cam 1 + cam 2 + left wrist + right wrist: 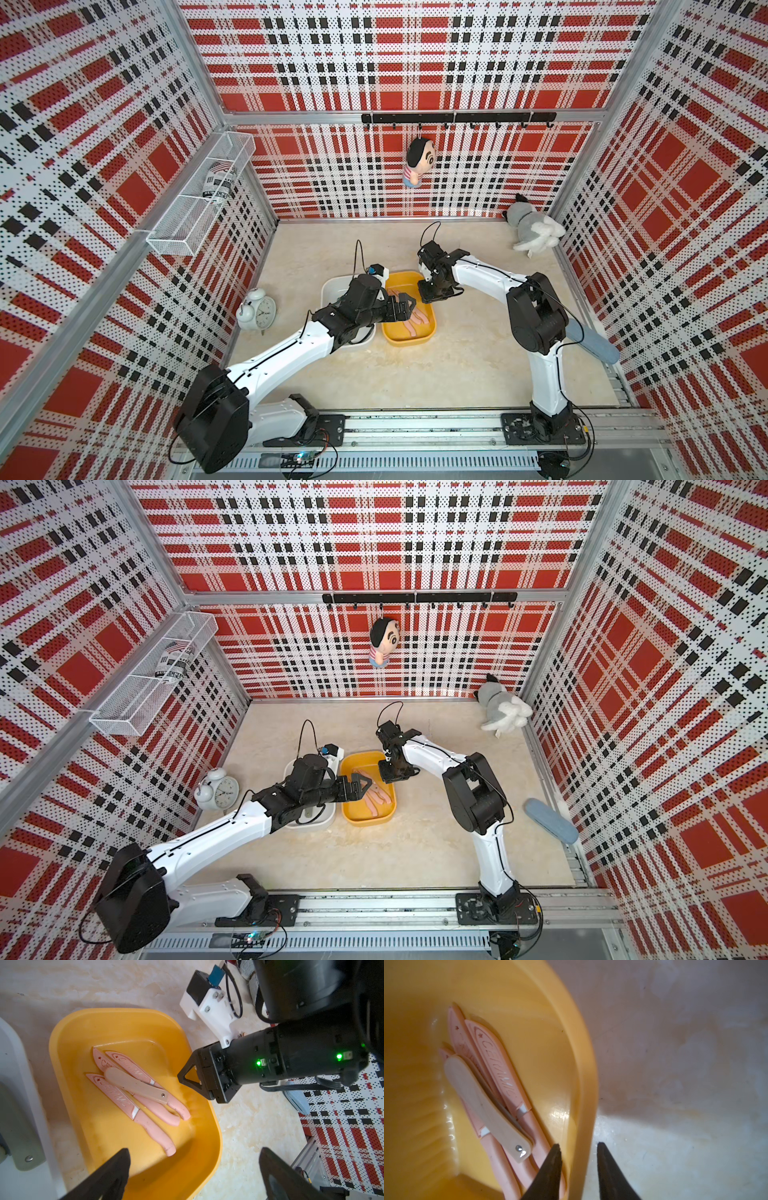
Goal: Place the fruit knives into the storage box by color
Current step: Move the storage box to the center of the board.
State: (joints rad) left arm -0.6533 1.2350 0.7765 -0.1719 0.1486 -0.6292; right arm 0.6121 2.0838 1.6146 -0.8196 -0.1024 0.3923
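A: Status, near to far?

B: Near right on the table we have a blue-grey oblong thing against the right wall. Mid-table there's the white box on the left and the yellow box just beside it on the right.

A: Knives?

B: The yellow box holds three long pink knives side by side, plus a paler folding knife lying across them. In the white box we see one grey-green knife. The left arm hides the rest.

A: Fingers?

B: We see the left fingers spread wide with nothing between them, hovering over the yellow box's left side. Further back, the right fingers are at its far right wall with a narrow gap. The wall lines up between the tips in the wrist view. We can't tell whether they pinch it or sit above it.

A: Rest?

B: We have an alarm clock left of the white box. Far right corner: a grey-white plush toy. Far wall: a doll hanging from a black hook rail.
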